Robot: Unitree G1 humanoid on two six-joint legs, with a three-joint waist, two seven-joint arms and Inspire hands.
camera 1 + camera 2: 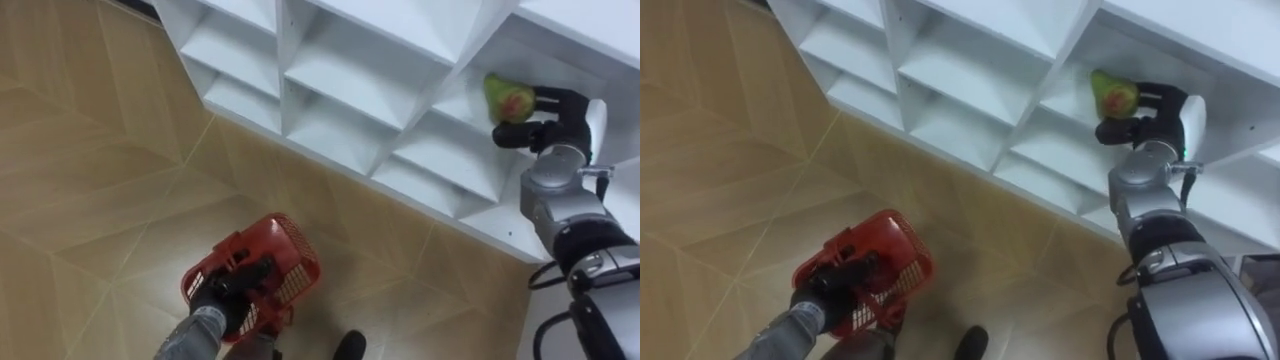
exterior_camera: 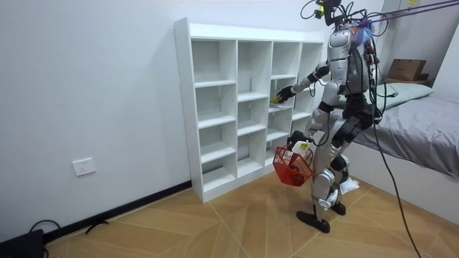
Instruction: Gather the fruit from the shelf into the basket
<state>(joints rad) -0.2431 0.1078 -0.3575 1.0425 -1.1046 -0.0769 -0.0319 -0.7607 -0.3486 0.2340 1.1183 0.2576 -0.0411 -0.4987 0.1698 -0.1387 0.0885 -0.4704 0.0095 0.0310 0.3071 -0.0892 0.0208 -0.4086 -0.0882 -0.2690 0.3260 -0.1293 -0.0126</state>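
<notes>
Nearest the camera, the robot's left hand [image 1: 232, 290] has its dark fingers curled round the handle of a red mesh basket [image 1: 290, 255]. The basket hangs just under that hand above the wooden floor [image 1: 90, 180], and the hand partly hides its inside. Farther off, the right hand [image 1: 548, 112] is inside a compartment of the white closet [image 1: 340, 80], with fingers and thumb closed about a green fruit [image 1: 508, 98] with a reddish patch; whether the fruit touches the shelf is hard to make out. The room view adds the robot standing upright before the closet, a bed [image 2: 423, 125] behind it.
</notes>
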